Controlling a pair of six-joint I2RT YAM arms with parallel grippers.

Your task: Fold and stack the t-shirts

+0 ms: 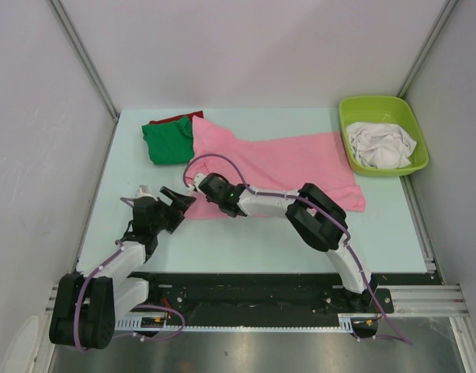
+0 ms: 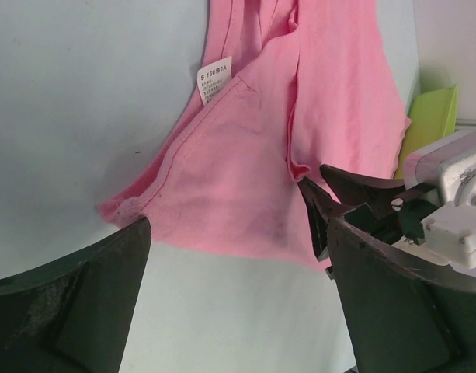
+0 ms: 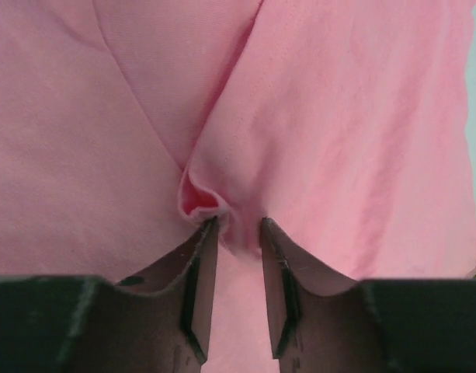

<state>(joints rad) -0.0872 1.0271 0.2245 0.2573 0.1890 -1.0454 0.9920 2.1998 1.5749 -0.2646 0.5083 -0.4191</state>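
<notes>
On the table (image 1: 245,241), spread out and mostly flat: pink shirt (image 1: 300,159), reaching from the middle toward the right, with its near left edge rumpled. Just left of it at the far side, touching its corner: folded green shirt (image 1: 166,141), with a red shirt (image 1: 175,119) showing only as a strip at the green one's far edge. At the far right corner, a lime tub (image 1: 377,102) holding crumpled white shirts (image 1: 381,144). Left gripper (image 2: 238,233) spread wide, hovering just off the pink shirt's near left corner, hem and bare table framed between its fingers, white neck label (image 2: 214,80) in view beyond. Right gripper (image 3: 238,225) down on the pink cloth at that same left end, tips set at a slim gap, a small puckered ridge of fabric bunched at and between them; firmly pinched or merely pressed, cannot tell. The two grippers close together, not touching.
</notes>
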